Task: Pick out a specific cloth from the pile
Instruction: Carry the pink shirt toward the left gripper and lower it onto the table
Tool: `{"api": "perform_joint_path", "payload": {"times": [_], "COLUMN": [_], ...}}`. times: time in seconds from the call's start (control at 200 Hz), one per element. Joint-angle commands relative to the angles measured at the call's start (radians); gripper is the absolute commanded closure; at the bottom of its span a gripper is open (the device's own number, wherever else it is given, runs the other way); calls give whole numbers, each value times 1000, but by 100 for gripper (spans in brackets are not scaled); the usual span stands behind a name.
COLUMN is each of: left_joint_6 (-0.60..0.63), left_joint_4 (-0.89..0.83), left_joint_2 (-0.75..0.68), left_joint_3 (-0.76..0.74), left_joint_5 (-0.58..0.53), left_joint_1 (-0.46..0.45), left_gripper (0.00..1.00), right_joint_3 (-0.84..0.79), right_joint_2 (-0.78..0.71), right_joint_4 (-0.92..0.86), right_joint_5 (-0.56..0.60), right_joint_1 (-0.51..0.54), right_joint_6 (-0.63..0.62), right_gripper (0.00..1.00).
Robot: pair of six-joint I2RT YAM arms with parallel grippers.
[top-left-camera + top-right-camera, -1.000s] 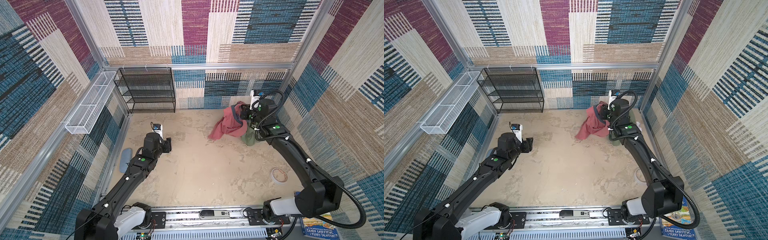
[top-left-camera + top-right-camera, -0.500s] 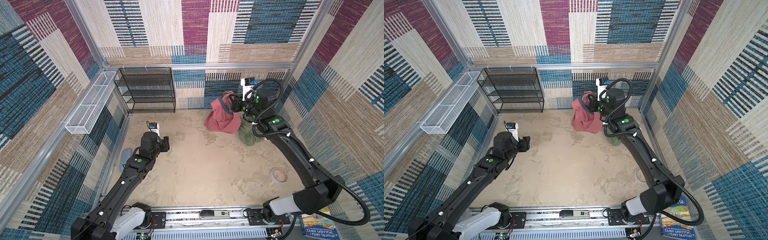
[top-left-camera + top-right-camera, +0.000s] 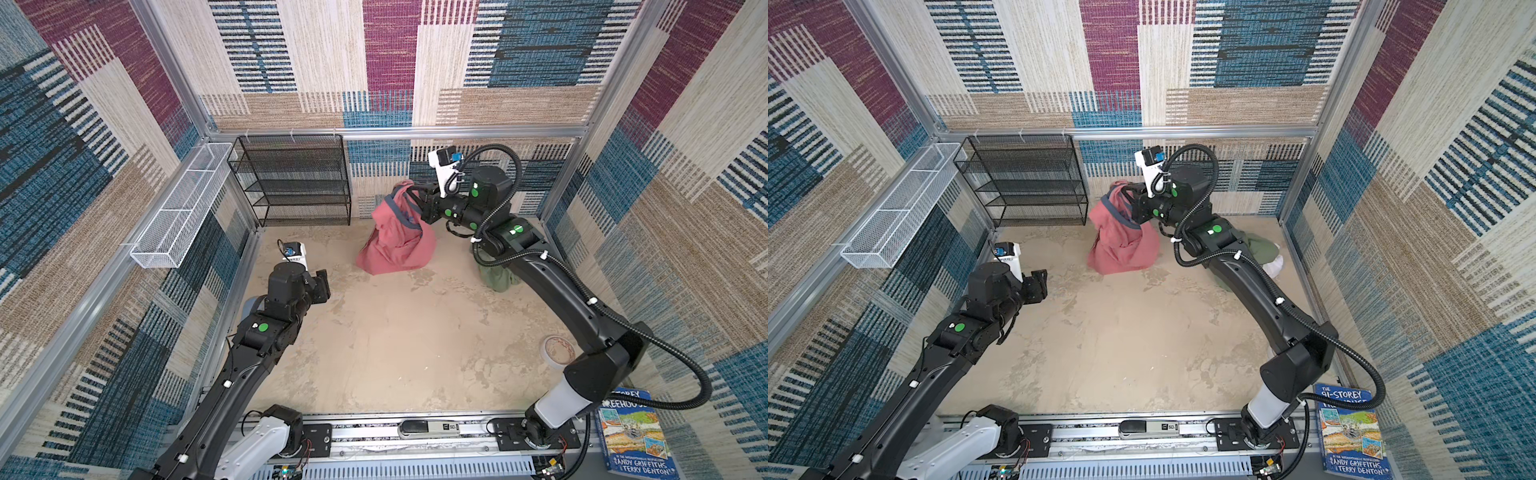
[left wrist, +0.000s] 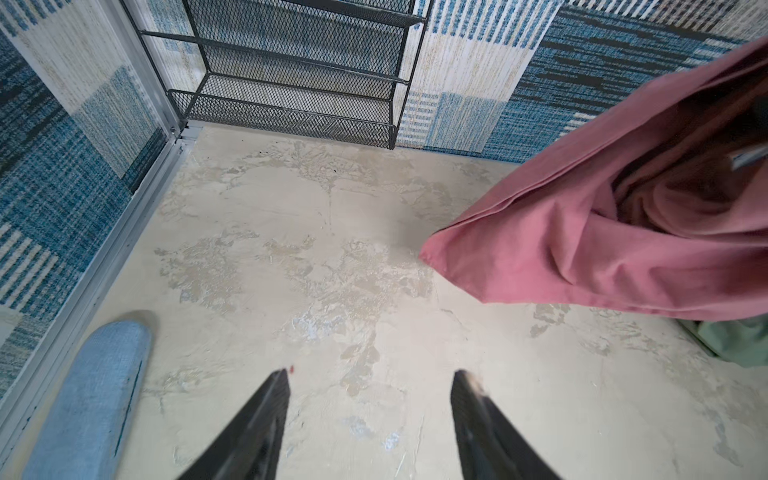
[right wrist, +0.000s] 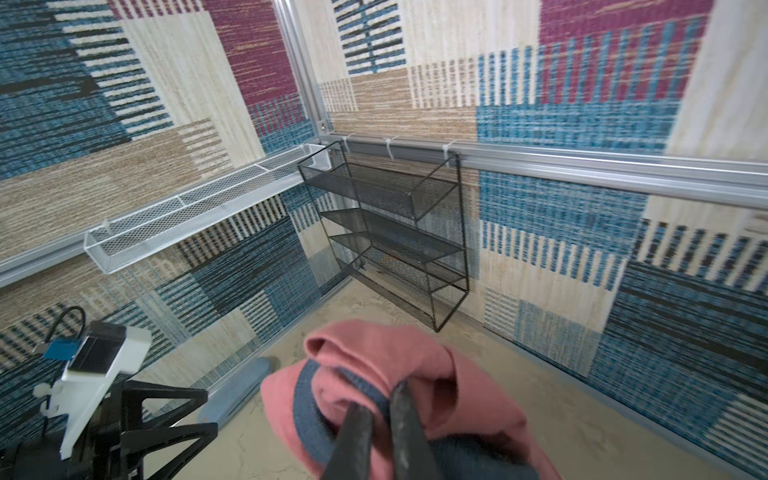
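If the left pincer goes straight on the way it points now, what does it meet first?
Probably the bare floor, short of the black rack; the red cloth is beside that line.

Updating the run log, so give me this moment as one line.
right end effector: shut on salmon-red soft garment with grey-blue trim, hanging | left end effector: open, empty | olive-green soft garment: not held

Both top views look steeply down from high at the front, covering the whole tabletop [image 3: 395, 353] wall to wall. Left wrist cam sits low, near the tabletop, facing the black mesh rack [image 4: 291, 83]. Right wrist cam faces that rack from higher up; both catch the cloth [image 4: 602, 232].
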Motion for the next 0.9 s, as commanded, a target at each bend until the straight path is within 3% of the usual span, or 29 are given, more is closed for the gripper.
{"api": "perform_joint_path", "payload": {"times": [0.0,0.341,0.611,0.796,0.896], "left_joint_6": [-47,-30,-12,-16,-20], "left_joint_4": [-61,-190,-251,-251,-248], "left_joint_2": [-24,-123,-162,-155,-145], "left_joint_3": [17,99,111,105,105], "left_joint_5": [-3,-6,-44,-46,-37], "left_joint_1": [1,2,1,1,1], "left_gripper": [35,35,35,35,35], "right_joint_3": [83,340,381,431,410], "right_joint_2": [62,317,514,649,668], "right_joint_4": [22,-8,83,37,36], "right_joint_5": [-55,-144,-253,-223,-192], "right_joint_1": [51,184,201,208,209], "right_joint_6": [-29,-33,58,69,67], "right_gripper": [100,100,100,100,89]}}
